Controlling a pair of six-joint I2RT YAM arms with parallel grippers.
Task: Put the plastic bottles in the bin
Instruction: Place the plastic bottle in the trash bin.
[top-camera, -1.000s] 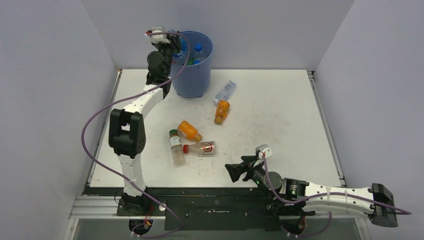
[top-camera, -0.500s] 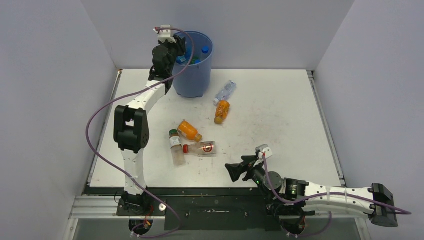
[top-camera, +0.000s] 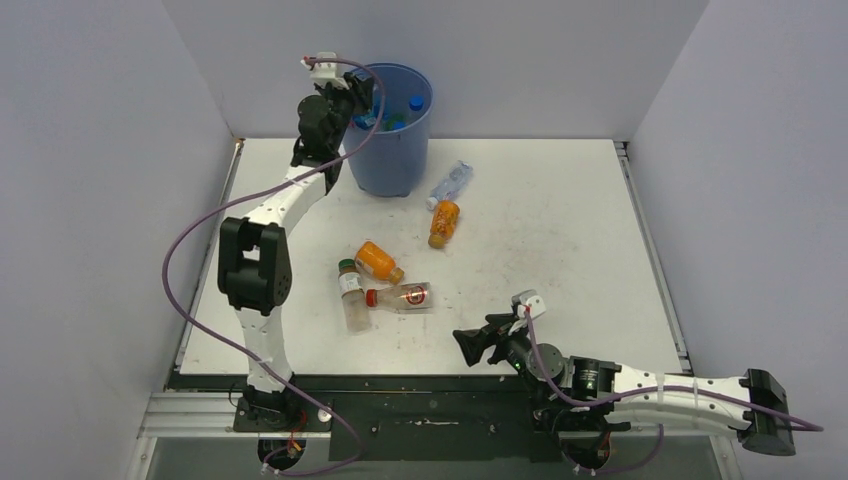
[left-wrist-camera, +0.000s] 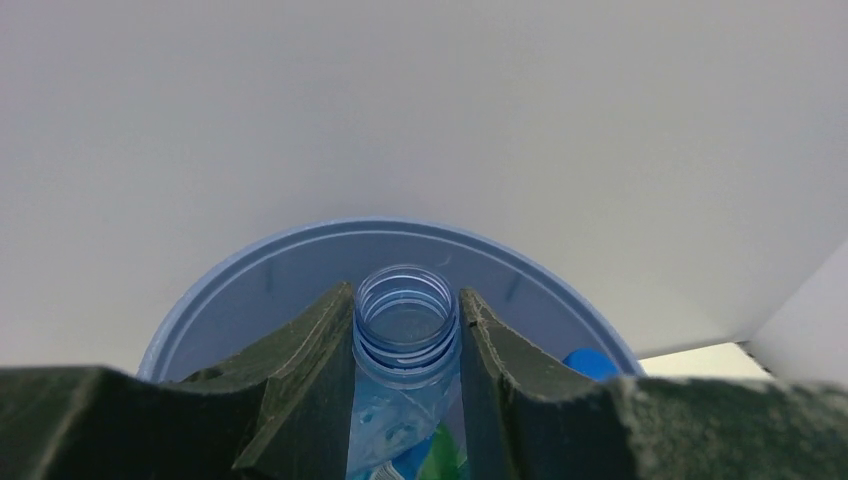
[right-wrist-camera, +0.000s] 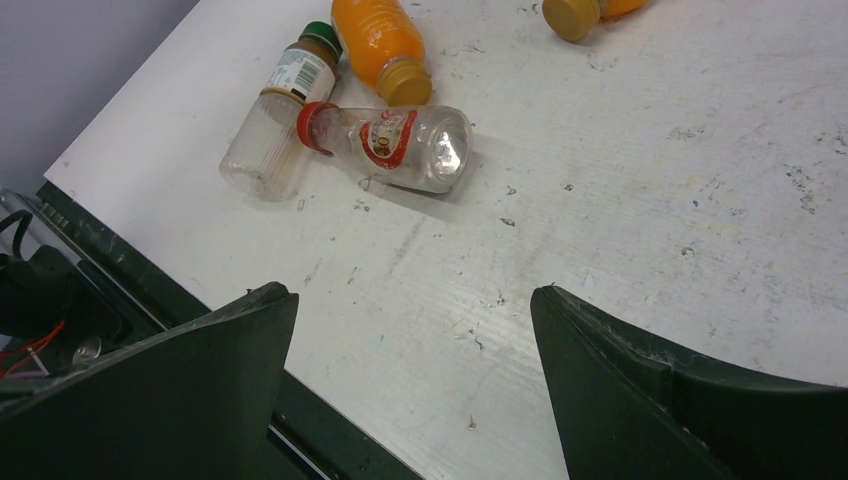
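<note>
Left gripper (left-wrist-camera: 405, 293): I see it clamped on a capless bottle (left-wrist-camera: 402, 352), over the bin (left-wrist-camera: 265, 280).
Right gripper (right-wrist-camera: 412, 300): wide open, empty, far from bin.
Loose bottles (top-camera: 378, 262): five, before bin.

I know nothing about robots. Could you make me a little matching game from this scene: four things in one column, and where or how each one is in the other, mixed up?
Things:
1. left pincer
2. right pincer
3. red-capped bottle
4. bin

States:
A. lying on its side on the table
B. open and empty, above the table
C. standing upright at the table's far side, bottles inside
D. shut on a capless clear bottle over the bin's mouth

Pairs: 1-D, 2-B, 3-A, 4-C.
</note>
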